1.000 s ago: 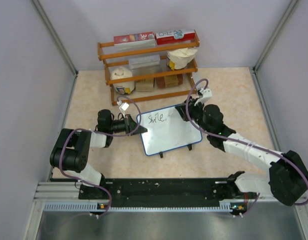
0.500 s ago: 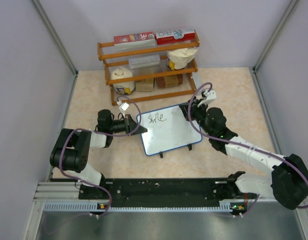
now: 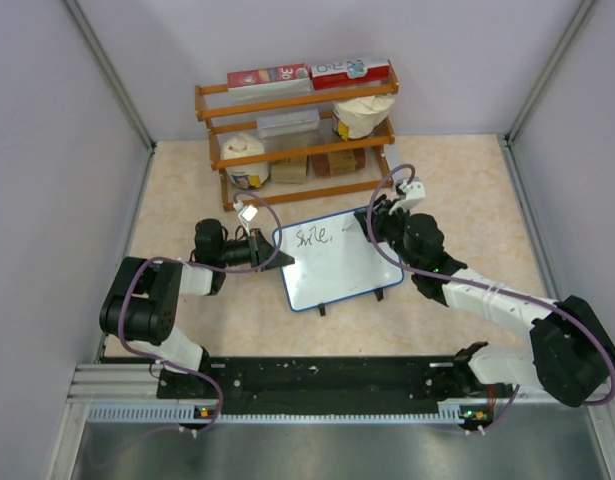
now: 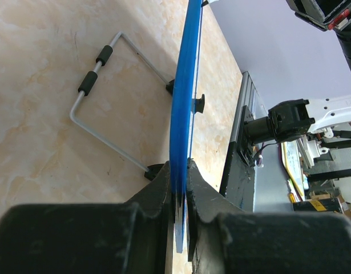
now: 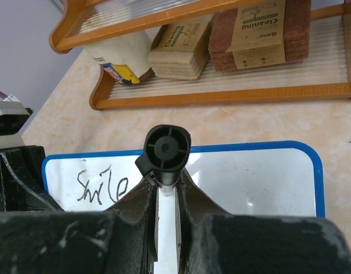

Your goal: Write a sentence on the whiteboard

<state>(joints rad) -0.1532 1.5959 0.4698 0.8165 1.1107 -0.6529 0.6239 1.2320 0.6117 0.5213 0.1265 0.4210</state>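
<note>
The whiteboard (image 3: pixel 347 268), white with a thin blue frame, stands tilted on the table's middle. Its upper left carries the sentence's first word, "Smile," (image 3: pixel 312 237), in black. My left gripper (image 3: pixel 278 254) is shut on the board's left edge, and the left wrist view shows the blue frame (image 4: pixel 184 103) pinched between the fingers of that gripper (image 4: pixel 181 184). My right gripper (image 3: pixel 373 222) is over the board's upper right corner, shut on a black marker (image 5: pixel 167 149) seen end-on. In that view the marker points at the whiteboard (image 5: pixel 255 177) right of "Smile" (image 5: pixel 101 185). Its tip is hidden.
A wooden rack (image 3: pixel 297 100) stands at the back with boxes, a cup and packs of sponges (image 5: pixel 261 31) on its shelves. The board's wire stand (image 4: pixel 101 91) lies behind it on the table. Grey walls close in left, right and rear.
My right wrist swung a little to the right and down, then came back toward the board's upper right corner. The writing is unchanged and the left arm has not moved.
</note>
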